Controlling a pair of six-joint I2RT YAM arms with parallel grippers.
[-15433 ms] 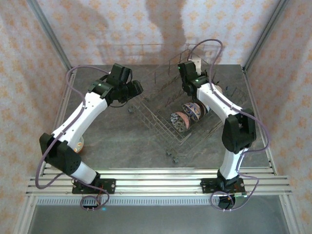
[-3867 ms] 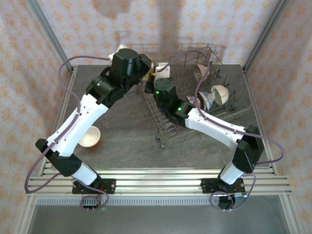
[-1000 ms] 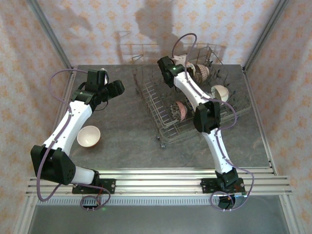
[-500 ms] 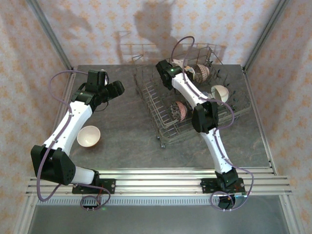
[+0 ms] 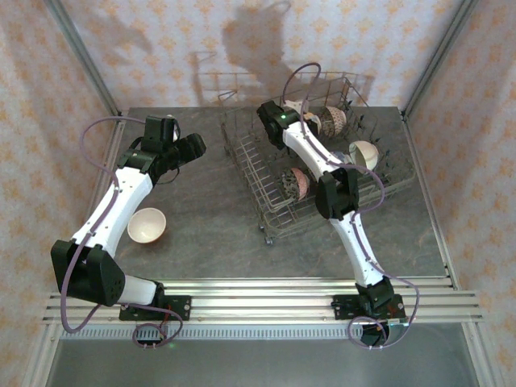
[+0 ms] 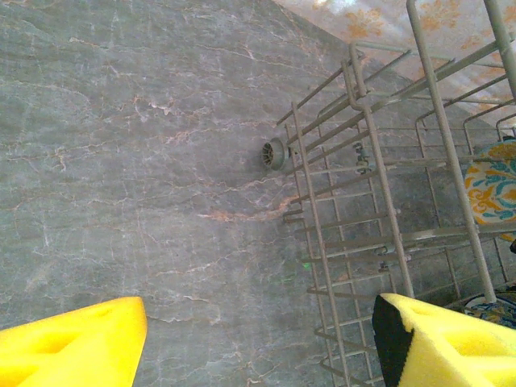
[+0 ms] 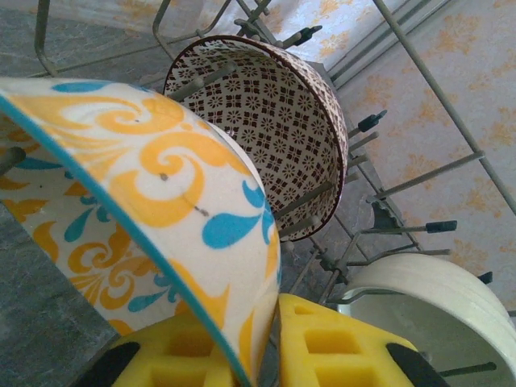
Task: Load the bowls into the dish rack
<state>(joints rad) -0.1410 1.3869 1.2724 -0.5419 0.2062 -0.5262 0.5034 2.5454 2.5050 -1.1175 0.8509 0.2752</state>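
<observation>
The grey wire dish rack [image 5: 244,173] stands at the back right of the table. My right gripper [image 5: 297,114] reaches into its far end. The rim of a blue-and-orange patterned bowl [image 7: 161,185] stands on edge between the yellow fingers [image 7: 347,347], and a thin gap shows beside the right one. Behind it a brown lattice bowl [image 7: 274,137] leans on the tines, and a cream bowl [image 7: 435,298] sits to the right. A pink and dark bowl [image 5: 295,184] stands mid-rack. One cream bowl [image 5: 147,225] rests on the table. My left gripper [image 5: 192,147] hovers open and empty left of the rack.
The left wrist view looks down on bare grey stone with the rack's corner [image 6: 379,201] and a small wheel [image 6: 274,153] to the right. Patterned walls and metal posts close in the table on three sides. Upright tines crowd the right gripper.
The right gripper's jaws have eased slightly apart around the patterned bowl's rim, and its wrist has shifted a little left. The left arm has moved sideways and slightly down.
</observation>
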